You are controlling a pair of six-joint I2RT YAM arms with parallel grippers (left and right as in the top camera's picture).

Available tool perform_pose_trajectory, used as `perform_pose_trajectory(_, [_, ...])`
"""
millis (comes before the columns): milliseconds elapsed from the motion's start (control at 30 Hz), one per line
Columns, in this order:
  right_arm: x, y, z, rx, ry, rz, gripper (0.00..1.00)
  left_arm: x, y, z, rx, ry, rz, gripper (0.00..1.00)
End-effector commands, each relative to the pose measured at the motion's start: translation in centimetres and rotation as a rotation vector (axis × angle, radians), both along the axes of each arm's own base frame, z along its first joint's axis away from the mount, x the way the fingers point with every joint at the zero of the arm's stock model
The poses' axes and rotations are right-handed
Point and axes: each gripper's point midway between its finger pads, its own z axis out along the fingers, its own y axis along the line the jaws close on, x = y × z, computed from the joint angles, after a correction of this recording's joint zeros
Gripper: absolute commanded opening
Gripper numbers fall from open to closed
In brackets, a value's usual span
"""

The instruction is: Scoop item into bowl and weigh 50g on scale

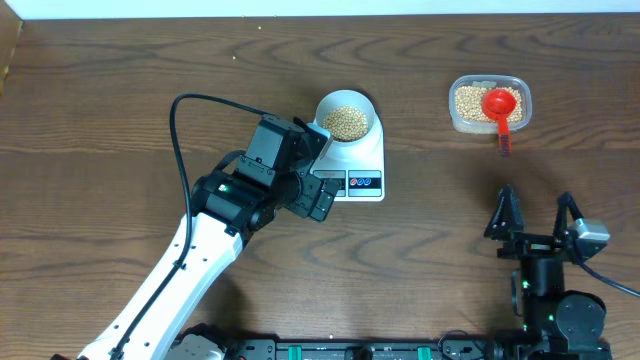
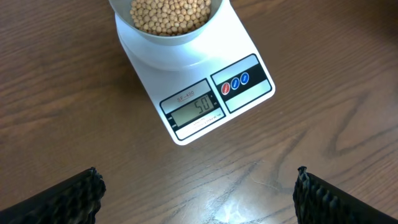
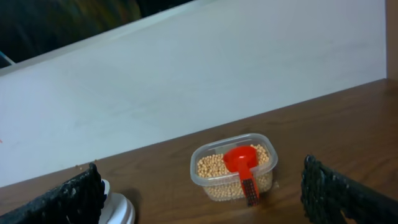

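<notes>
On the dark brown wooden surface (image 1: 100, 100), the white left arm (image 1: 170, 275) reaches in from the lower left. Its left gripper (image 2: 198, 175) hangs released, the black jaws spread wide with nothing between them, just beside the display end of the scale and not touching it. The flat white rectangular digital scale (image 1: 372, 155) lies near the middle of the surface; its small grey display (image 2: 196, 107) reads 50, with red and blue buttons (image 2: 235, 84) next to it. A small round pale bowl (image 1: 366, 104) sits on the scale's far half, holding a heap of small round tan-yellow beans (image 1: 346, 122). Well apart to the right stands a clear rounded-rectangular plastic tub (image 1: 455, 100) with more of the same beans, and a red plastic scoop (image 1: 499, 103) rests in it, its handle sticking out over the near rim. Nearer the front edge, the right gripper (image 1: 535, 207) also stands released and empty, its jaws wide, pointing toward the tub from a distance.
</notes>
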Motion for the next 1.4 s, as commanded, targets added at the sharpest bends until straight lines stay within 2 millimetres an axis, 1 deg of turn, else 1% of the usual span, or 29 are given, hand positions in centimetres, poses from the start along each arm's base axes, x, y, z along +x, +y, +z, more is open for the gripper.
perform_pose_trajectory(0, [0.1, 0.2, -0.4, -0.014, -0.006, 0.004, 0.99, 0.1, 0.3, -0.1, 0.013, -0.005, 0.004, 0.99])
perform_pose_trajectory(133, [0.2, -0.1, -0.8, -0.011, 0.004, -0.017, 0.99, 0.1, 0.3, -0.1, 0.013, -0.005, 0.004, 0.99])
perform_pose_trajectory(700, [0.6, -0.2, -2.8, -0.012, 0.027, -0.024, 0.99, 0.1, 0.3, -0.1, 0.013, -0.005, 0.004, 0.99])
perform_pose_trajectory(933, [1.0, -0.2, -4.5, -0.013, 0.055, -0.025, 0.99, 0.1, 0.3, -0.1, 0.013, -0.005, 0.004, 0.99])
perform_pose_trajectory(1100, [1.0, 0.1, -5.3, -0.015, 0.085, -0.013, 0.99, 0.1, 0.3, -0.1, 0.013, -0.005, 0.004, 0.99])
perform_pose_trajectory(1233, [0.9, -0.2, -7.0, -0.022, 0.157, -0.035, 0.99, 0.1, 0.3, -0.1, 0.013, -0.005, 0.004, 0.99])
perform_pose_trajectory(1300, [0.9, 0.0, -6.9, -0.110, 0.158, -0.027, 0.99, 0.1, 0.3, -0.1, 0.013, -0.005, 0.004, 0.99])
perform_pose_trajectory(1367, [0.9, 0.1, -6.9, -0.157, 0.159, -0.023, 0.99, 0.1, 0.3, -0.1, 0.013, -0.005, 0.004, 0.99])
